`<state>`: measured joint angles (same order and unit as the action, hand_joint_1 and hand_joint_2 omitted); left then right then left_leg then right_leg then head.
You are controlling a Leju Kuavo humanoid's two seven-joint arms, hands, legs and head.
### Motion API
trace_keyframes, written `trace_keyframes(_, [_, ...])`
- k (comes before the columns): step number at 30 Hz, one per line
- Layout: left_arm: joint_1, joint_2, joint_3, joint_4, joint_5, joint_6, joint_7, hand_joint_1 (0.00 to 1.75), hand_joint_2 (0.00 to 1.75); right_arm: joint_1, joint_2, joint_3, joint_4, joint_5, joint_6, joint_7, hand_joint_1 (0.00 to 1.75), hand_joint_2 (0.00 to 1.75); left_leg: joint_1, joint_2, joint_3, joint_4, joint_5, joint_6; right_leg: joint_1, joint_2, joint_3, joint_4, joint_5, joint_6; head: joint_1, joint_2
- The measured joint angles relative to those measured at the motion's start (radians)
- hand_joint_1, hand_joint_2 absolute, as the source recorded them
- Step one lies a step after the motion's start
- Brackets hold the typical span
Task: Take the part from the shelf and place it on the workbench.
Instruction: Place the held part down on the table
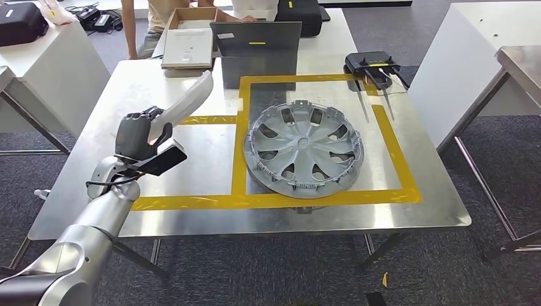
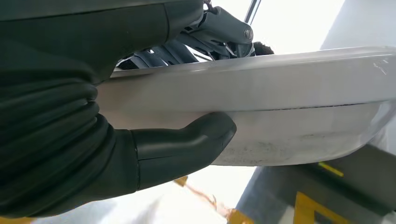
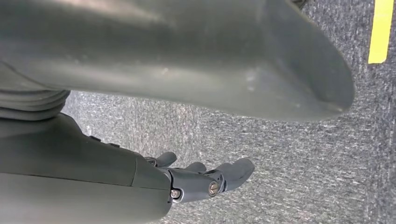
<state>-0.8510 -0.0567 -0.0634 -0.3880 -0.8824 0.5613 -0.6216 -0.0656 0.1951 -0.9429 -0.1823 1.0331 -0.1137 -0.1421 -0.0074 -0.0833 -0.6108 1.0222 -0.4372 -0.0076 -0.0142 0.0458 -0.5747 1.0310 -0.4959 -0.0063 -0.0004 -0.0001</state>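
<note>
Our left hand (image 1: 137,137) is up over the left side of the worktop (image 1: 191,172), fingers and thumb wrapped around the lower end of a long, pale grey part (image 1: 188,102). The part slants up and away from the hand, its free end hanging above the worktop near a strip of yellow tape (image 1: 241,146). In the left wrist view we see the thick thumb (image 2: 187,147) pressed against the part's (image 2: 289,107) curved side, with the darker fingers (image 2: 187,44) closing over its far edge.

Our right hand (image 3: 205,179) hangs low over grey carpet (image 3: 289,158). Its fingers are lightly curled and hold nothing; the hand is open.

On the worktop, yellow tape frames a rectangle, and a silver hubcap (image 1: 304,150) lies flat inside it, its near rim at the front strip of tape. The part and the hubcap are well apart. A black router (image 1: 372,62) with antennas sits at the far right corner of the frame. Behind the frame stands a grey panel (image 1: 256,39), beside it an open cardboard box (image 1: 189,39). A person (image 1: 153,19) stands at the far edge, behind the box.
</note>
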Motion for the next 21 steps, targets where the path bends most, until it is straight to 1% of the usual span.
trace_keyframes(6, [0.068,-0.007,-0.002,0.028,0.013,0.007,0.023,1.75,1.75,0.001,0.0,0.006,0.0,0.012,0.001,0.008,0.0,0.0,0.0,0.001,0.0,0.0,-0.001,0.001,0.0,0.001,-0.001,0.0,0.0,0.0,0.0,0.0])
trace_keyframes(12, [0.127,-0.007,-0.002,0.043,0.024,0.004,0.023,1.75,1.75,0.003,0.0,0.015,0.0,0.023,0.003,0.006,0.0,0.0,0.0,0.001,0.0,0.0,-0.001,0.001,0.0,0.001,-0.001,0.0,0.0,0.001,0.0,0.0])
trace_keyframes(16, [0.147,-0.007,-0.002,0.05,0.022,0.003,0.034,1.75,1.75,0.003,0.0,0.019,0.0,0.023,0.004,-0.008,0.0,0.0,0.0,0.001,0.0,0.0,-0.001,0.001,0.0,0.0,0.0,0.0,-0.001,0.001,0.0,0.0])
trace_keyframes(21, [0.155,-0.006,-0.002,0.051,0.019,0.007,0.037,1.75,1.75,0.003,0.0,0.02,0.0,0.023,0.004,-0.01,0.0,0.0,0.0,0.001,0.0,0.0,-0.001,0.001,0.0,0.0,0.0,0.0,-0.001,0.001,0.0,0.0])
